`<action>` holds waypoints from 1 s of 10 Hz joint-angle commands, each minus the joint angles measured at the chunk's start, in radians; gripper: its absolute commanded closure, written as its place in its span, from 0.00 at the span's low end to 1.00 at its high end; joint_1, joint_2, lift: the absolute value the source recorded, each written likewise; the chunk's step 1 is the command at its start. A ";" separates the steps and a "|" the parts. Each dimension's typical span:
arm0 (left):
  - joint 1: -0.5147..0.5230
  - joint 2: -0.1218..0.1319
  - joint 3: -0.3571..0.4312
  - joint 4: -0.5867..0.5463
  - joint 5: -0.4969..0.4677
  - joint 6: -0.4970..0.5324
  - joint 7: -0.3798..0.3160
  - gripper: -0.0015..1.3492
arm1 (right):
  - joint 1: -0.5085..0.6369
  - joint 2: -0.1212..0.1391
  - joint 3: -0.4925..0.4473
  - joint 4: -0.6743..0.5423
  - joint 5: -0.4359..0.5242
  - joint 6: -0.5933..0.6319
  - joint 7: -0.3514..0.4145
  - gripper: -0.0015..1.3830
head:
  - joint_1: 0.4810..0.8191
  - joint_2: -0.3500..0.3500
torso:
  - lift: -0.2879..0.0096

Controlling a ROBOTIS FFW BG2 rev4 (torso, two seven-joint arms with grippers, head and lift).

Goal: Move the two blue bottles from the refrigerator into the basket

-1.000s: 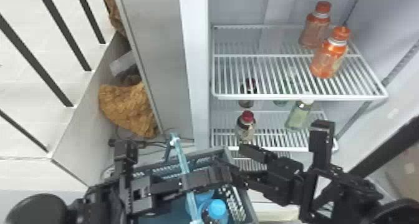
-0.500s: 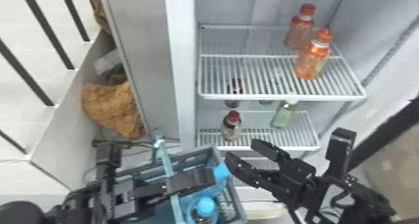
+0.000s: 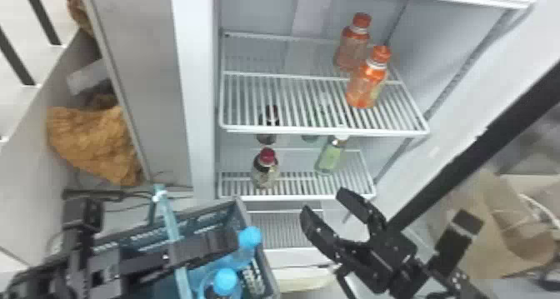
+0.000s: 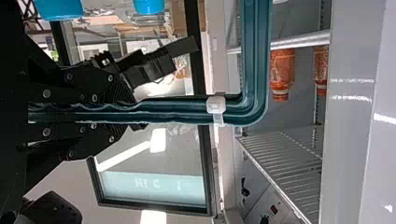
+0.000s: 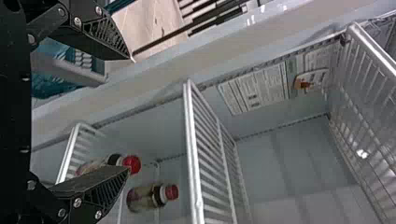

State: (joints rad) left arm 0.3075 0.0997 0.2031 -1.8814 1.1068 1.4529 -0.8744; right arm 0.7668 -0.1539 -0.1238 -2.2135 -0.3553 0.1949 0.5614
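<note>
Blue bottles (image 3: 225,282) (image 3: 235,258): both inside the basket (image 3: 243,215), by its right edge; right pincer (image 3: 325,203): now drawn off the farther cap (image 3: 250,237), wide open, empty; left pincer (image 4: 133,112): clamped on the handle (image 4: 177,110); task: looks done.

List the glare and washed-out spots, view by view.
Head view: pale surface behind the dark bars nearly washed out to white. Left wrist view: bright white streaks over the dark-framed window. Right wrist view: small white glints on the refrigerator's frame, another by the wire shelf at the picture's right.
</note>
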 commanded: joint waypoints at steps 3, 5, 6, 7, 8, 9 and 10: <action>0.007 -0.003 0.004 0.000 0.000 0.000 0.002 0.89 | 0.085 0.028 -0.090 0.121 0.008 -0.234 -0.005 0.17 | 0.63 0.05 | 0.93; 0.011 -0.003 0.006 0.000 0.000 0.000 0.005 0.89 | 0.124 0.042 -0.127 0.200 0.004 -0.379 -0.009 0.17 | 0.63 0.00 | 0.93; 0.011 -0.003 0.006 0.000 -0.002 0.000 0.005 0.89 | 0.149 0.054 -0.151 0.232 0.004 -0.453 -0.014 0.17 | 0.63 0.00 | 0.93; 0.011 -0.003 0.006 0.000 -0.002 0.000 0.005 0.89 | 0.166 0.065 -0.167 0.251 -0.002 -0.524 -0.017 0.17 | 0.63 0.00 | 0.93; 0.014 -0.002 0.010 0.000 -0.002 0.000 0.006 0.89 | 0.176 0.066 -0.173 0.259 0.002 -0.536 -0.017 0.17 | 0.63 0.00 | 0.93; 0.016 -0.002 0.010 0.000 -0.002 0.000 0.008 0.89 | 0.183 0.066 -0.173 0.271 0.004 -0.539 -0.015 0.17 | 0.63 0.00 | 0.93; 0.021 -0.002 0.012 0.000 -0.002 0.002 0.011 0.89 | 0.185 0.065 -0.175 0.278 0.012 -0.539 -0.015 0.17 | 0.63 0.00 | 0.93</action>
State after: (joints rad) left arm 0.3256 0.0979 0.2148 -1.8814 1.1047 1.4541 -0.8638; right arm 0.9500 -0.0877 -0.2981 -1.9402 -0.3471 -0.3416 0.5461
